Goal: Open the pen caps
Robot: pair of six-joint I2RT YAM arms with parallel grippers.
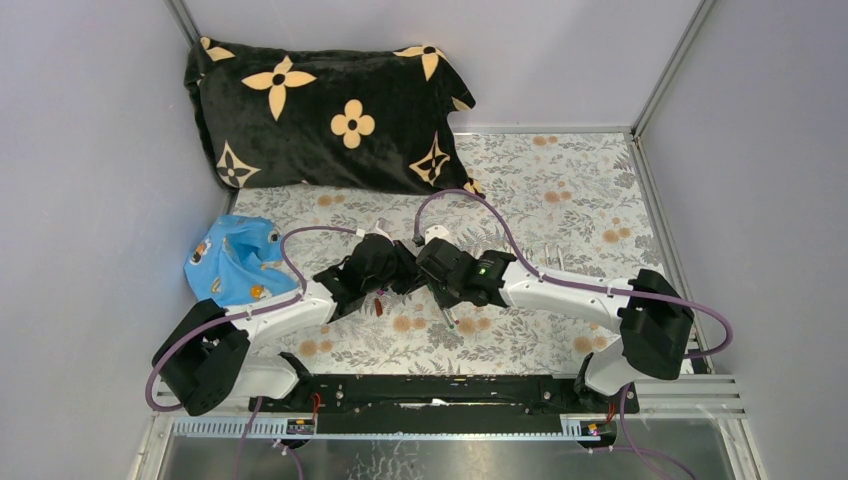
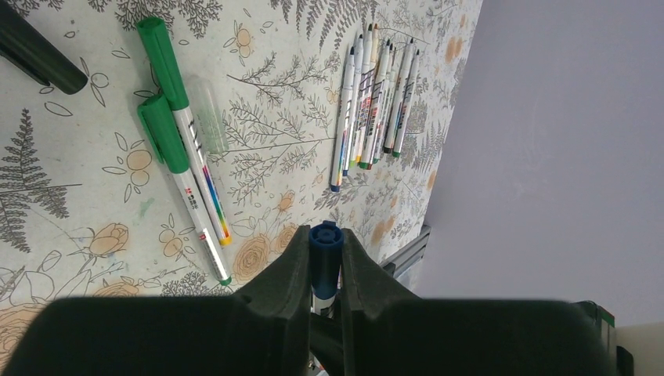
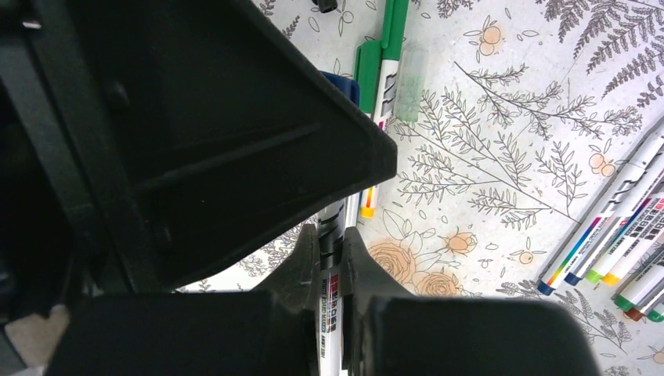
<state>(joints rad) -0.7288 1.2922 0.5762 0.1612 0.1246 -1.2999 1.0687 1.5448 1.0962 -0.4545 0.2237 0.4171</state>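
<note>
Left claw [image 2: 325, 243] is clamped on a blue cap [image 2: 324, 233], right claw [image 3: 331, 244] on its pen [image 3: 330, 313]. Green caps [image 2: 163, 133] beside that pen are not yet opened.

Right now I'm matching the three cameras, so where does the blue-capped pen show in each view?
Top external: not visible, hidden between the left gripper and right gripper at mid-table.
Left wrist: blue-capped pen bottom centre, cap end pinched by the left gripper.
Right wrist: bottom centre, its white barrel pinched by the right gripper.
Shared landmark: green-capped pens, upper left in left wrist, top centre in right wrist.
</note>
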